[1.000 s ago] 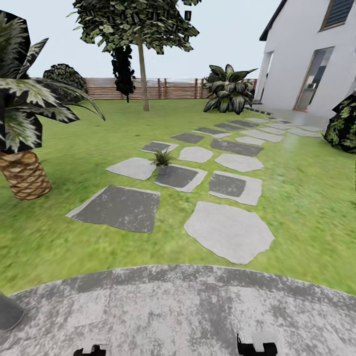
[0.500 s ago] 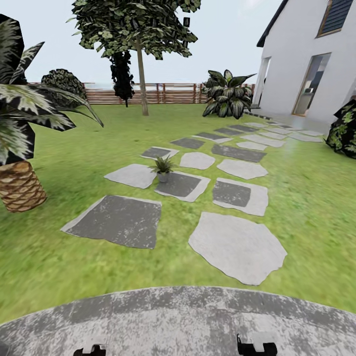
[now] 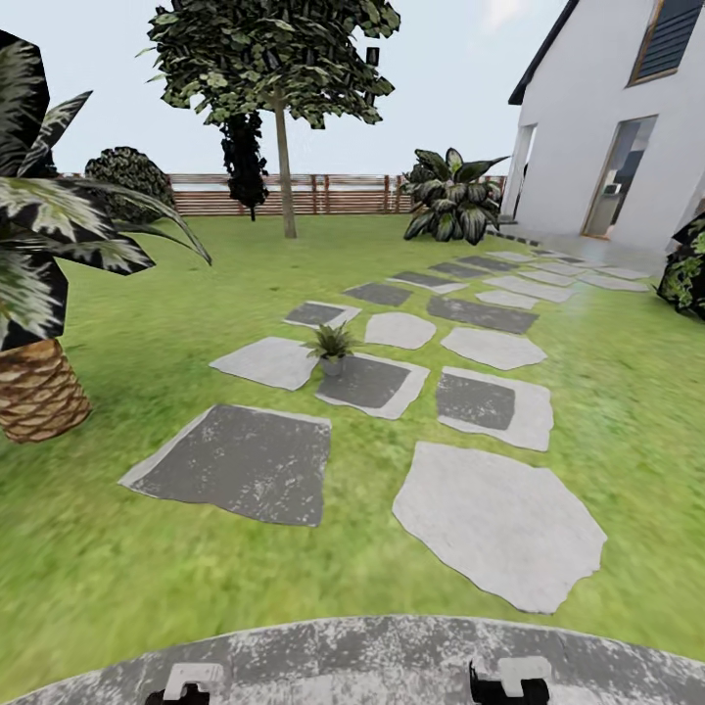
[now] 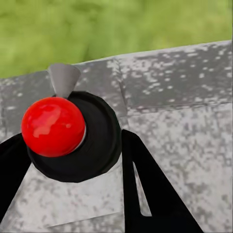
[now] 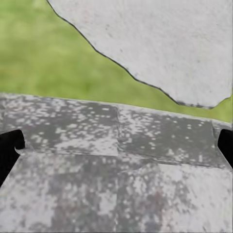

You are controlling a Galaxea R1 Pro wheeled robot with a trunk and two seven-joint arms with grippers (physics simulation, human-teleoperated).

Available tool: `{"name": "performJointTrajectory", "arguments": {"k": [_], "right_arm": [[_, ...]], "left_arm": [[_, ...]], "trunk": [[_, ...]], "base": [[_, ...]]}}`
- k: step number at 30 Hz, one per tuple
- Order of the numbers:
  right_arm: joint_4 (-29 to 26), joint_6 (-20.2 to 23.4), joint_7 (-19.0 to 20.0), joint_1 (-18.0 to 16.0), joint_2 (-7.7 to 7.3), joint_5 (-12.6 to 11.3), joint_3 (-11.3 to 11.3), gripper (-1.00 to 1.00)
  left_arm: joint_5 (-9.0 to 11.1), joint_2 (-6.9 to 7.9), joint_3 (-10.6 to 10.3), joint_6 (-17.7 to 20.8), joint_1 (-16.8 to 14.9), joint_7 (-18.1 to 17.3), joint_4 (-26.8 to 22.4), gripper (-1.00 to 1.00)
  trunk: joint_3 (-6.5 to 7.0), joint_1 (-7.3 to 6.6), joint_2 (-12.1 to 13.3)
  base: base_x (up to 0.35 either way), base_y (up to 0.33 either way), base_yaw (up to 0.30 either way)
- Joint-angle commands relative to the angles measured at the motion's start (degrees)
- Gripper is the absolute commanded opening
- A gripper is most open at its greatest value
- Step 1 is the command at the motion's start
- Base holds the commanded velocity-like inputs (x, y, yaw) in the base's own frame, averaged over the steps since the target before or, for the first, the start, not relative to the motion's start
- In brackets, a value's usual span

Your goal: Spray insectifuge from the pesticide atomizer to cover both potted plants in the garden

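One potted plant (image 3: 331, 347), a small green rosette in a tiny grey pot, stands on the corner of a dark stepping stone (image 3: 370, 383) in the garden lawn (image 3: 127, 548), well ahead of me. The pesticide atomizer is in the left wrist view. My left gripper (image 3: 186, 687) and right gripper (image 3: 509, 681) poke in at the lower edge of the head view, over the round grey patio (image 3: 352, 654). In the left wrist view the left gripper (image 4: 73, 137) is open, its black fingers (image 4: 150, 194) spread either side of the atomizer's red knob and round black base. The right gripper (image 5: 116, 145) is open and holds nothing.
A palm trunk (image 3: 35, 388) stands at the left. Pale and dark stepping stones (image 3: 499, 524) lead toward the white house (image 3: 627, 127). A slim tree (image 3: 284, 127), a broad-leaved plant (image 3: 452, 196) and the brown slatted fence (image 3: 294, 194) are far back. A dark bush (image 3: 687, 266) is at the right.
The whole head view has shifted: the camera has moved forward, so the patio rim sits lower and the stones and plant look nearer. The grippers keep their places.
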Motion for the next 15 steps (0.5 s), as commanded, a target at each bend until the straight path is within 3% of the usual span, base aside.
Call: {"name": "performJointTrajectory", "arguments": {"k": [1, 15], "right_arm": [[0.1, -0.2, -0.2, 0.0, 0.0, 0.6, -0.4, 1.0], [0.1, -0.2, -0.2, 0.0, 0.0, 0.6, -0.4, 1.0]], "left_arm": [[-0.4, 0.0, 0.5, -0.2, 0.0, -0.3, 0.0, -1.0], [-0.4, 0.08, 0.5, -0.2, 0.0, -0.3, 0.1, -1.0]], "trunk": [[0.04, 0.02, 0.0], [1.28, 0.02, 0.0]], "base": [[0.308, 0.172, 0.0], [0.308, 0.169, 0.0]]}}
